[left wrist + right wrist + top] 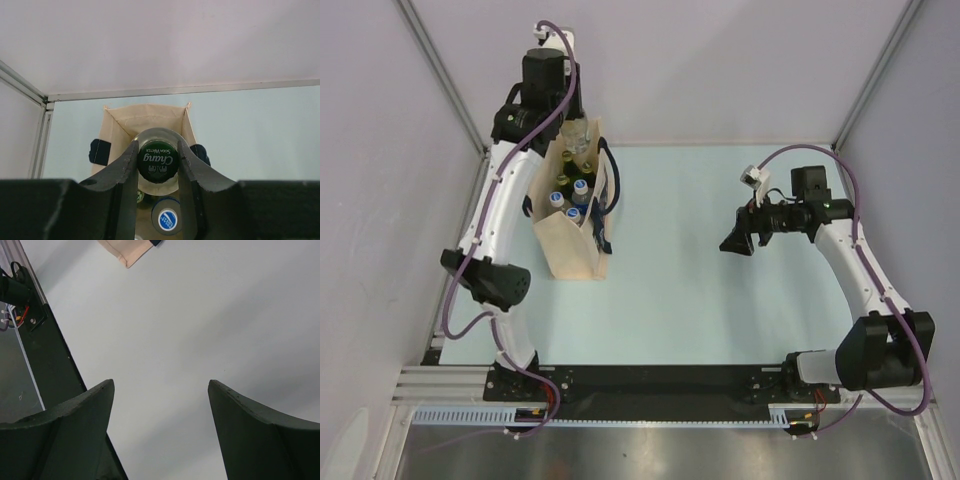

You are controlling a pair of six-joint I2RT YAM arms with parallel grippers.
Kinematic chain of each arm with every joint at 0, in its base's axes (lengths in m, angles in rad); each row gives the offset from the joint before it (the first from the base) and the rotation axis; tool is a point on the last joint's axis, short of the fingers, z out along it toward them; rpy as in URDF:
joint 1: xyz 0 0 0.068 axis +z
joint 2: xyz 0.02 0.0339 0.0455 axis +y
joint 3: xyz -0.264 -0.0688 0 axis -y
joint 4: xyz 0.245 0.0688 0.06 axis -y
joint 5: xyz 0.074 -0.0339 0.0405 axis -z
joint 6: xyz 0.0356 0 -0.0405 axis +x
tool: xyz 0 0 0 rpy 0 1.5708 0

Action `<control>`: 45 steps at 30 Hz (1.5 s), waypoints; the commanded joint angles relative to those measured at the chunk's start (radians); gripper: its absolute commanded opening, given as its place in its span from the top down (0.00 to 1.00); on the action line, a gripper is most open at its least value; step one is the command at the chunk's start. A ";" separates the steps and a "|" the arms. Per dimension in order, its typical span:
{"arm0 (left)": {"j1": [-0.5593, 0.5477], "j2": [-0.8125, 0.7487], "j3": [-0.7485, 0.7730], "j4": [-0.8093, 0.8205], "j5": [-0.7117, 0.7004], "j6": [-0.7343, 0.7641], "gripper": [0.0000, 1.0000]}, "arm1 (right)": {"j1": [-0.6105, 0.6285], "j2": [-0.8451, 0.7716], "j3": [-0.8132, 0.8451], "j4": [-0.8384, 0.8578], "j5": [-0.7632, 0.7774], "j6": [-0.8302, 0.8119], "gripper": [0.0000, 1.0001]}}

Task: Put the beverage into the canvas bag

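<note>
While left gripper [158,150] clamps beverage bottle [158,161] at canvas bag [150,117] mouth, right gripper [160,390] gapes, well apart.

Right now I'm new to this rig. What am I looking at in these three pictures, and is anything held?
Two robot arms are bolted at the near edge of a table. The top picture looks down from above and behind them, with the left arm on the left and the right arm on the right. The other two pictures come from a camera on each wrist, so the dark shapes at the bottom are that gripper's own fingers.

A canvas bag stands on the table with other bottles inside. The left gripper is shut on the cap of a bottle marked Chang soda water, at the bag's far end. I cannot tell whether it rests on the bag's floor. The right gripper is open and empty, over bare table.
</note>
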 commanded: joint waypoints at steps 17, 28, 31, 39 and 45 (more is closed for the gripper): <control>0.053 0.145 0.054 0.270 0.061 -0.074 1.00 | -0.006 0.042 0.058 0.034 0.002 -0.008 0.18; 0.070 0.197 -0.009 0.280 0.102 -0.096 1.00 | -0.009 0.039 0.052 0.040 -0.003 -0.003 0.18; 0.074 0.212 -0.029 0.282 0.119 -0.110 1.00 | -0.009 0.036 0.052 0.040 -0.001 -0.006 0.18; 0.093 0.251 -0.070 0.285 0.171 -0.134 1.00 | -0.009 0.031 0.038 0.049 -0.004 0.002 0.18; 0.100 0.269 -0.149 0.293 0.205 -0.145 1.00 | -0.009 0.029 0.035 0.051 -0.004 0.002 0.18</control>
